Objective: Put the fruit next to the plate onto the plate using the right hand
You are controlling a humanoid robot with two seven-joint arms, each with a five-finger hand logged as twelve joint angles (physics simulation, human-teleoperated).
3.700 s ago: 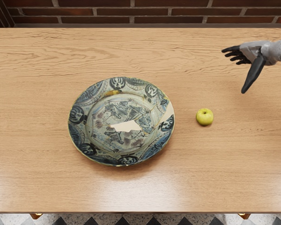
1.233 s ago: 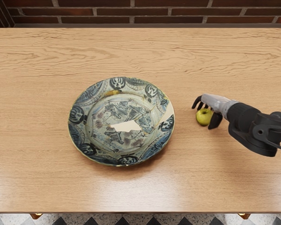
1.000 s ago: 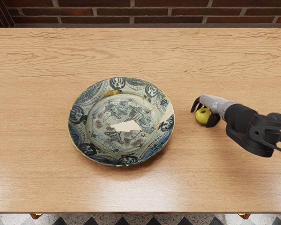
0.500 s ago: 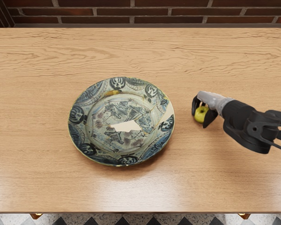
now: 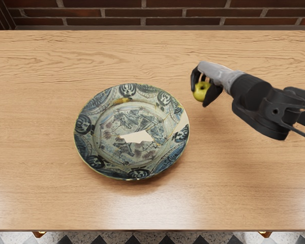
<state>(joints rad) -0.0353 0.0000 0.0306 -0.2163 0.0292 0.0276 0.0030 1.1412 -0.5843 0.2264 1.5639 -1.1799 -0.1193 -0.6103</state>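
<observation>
Wooden table (image 5: 142, 51), yellow-green apple (image 5: 201, 92) within curled fingers of right robot hand (image 5: 208, 81), seemingly aloft beside the plate (image 5: 85, 125).

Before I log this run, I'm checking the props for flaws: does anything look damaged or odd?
The plate has a plain cream patch in its centre and another on its right rim, where the painted pattern breaks off like chipped glaze. Nothing else: the right hand holds the apple beside it.

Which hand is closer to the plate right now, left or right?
Right. The right hand, shut on the apple, sits just past the upper-right rim of the plate in the picture, not over it. The left hand is out of view.
</observation>
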